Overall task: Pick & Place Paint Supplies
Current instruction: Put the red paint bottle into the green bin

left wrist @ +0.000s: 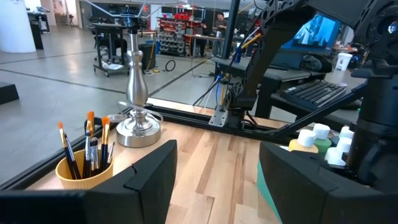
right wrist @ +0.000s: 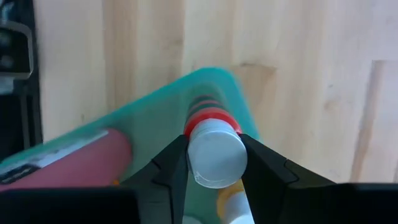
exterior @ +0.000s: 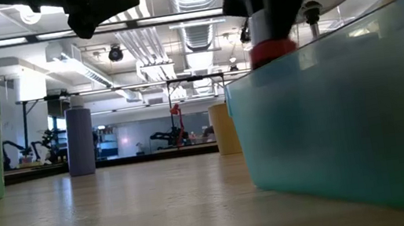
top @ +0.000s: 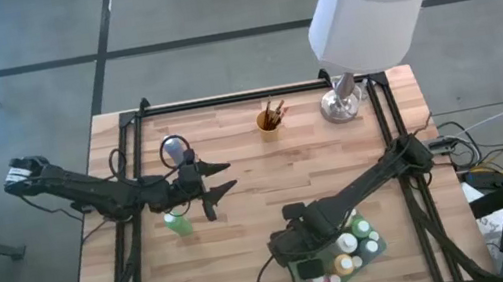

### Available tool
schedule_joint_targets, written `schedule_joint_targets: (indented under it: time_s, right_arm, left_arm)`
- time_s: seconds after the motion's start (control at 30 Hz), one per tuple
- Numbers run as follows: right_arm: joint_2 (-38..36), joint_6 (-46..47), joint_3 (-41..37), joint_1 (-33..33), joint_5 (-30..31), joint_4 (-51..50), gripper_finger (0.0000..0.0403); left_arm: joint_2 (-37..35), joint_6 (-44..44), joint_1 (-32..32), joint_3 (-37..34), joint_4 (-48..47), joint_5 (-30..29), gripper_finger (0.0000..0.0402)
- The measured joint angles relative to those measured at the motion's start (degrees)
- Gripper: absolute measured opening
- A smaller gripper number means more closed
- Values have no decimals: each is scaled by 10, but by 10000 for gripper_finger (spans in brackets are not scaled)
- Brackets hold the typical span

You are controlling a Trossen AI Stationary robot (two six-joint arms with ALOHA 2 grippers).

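Observation:
A teal tray [top: 378, 250] near the table's front right holds several white-capped paint bottles [top: 347, 243]. My right gripper [top: 294, 248] stands over the tray's left end, shut on a red bottle with a white cap [right wrist: 214, 155]. A pink bottle [right wrist: 81, 163] stands in the tray beside it. My left gripper [top: 222, 188] is open and empty above the table's middle left. A green bottle [top: 178, 222] stands on the table just nearer than it. A grey-blue bottle [top: 173, 151] stands farther back. A yellow cup of brushes [top: 269, 118] stands at the far middle. My right gripper pinches the red bottle's white cap [right wrist: 198, 163] between its two fingers, which come from above and point down. The bottle hangs upright below them. Its red shoulder [exterior: 273, 51] shows just above the tray's rim; whether its base touches the tray's floor cannot be told.
A lamp with a white shade [top: 366, 1] and a silver base [top: 341, 101] stands at the far right, next to the brush cup. A black frame [top: 254, 95] runs along the table's edges. Bare wood lies between the green bottle and the tray.

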Motion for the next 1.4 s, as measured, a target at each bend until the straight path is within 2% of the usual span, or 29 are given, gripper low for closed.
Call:
schedule_joint_targets:
  time_s: [0.27, 0.67, 1.07, 1.4]
  right_arm:
    - [2, 41, 23, -10, -11, -16, 112]
    - [1, 150, 14, -14, -21, -27, 112]
    - [1, 192, 7, -14, -9, -22, 114]
    - [-2, 196, -30, -16, -8, 7, 113]
  left_arm:
    - [0, 0, 0, 0, 0, 0, 234]
    - [0, 0, 0, 0, -1, 0, 234]
    - [0, -2, 0, -1, -11, 0, 234]
    - [0, -3, 0, -1, -12, 2, 234]
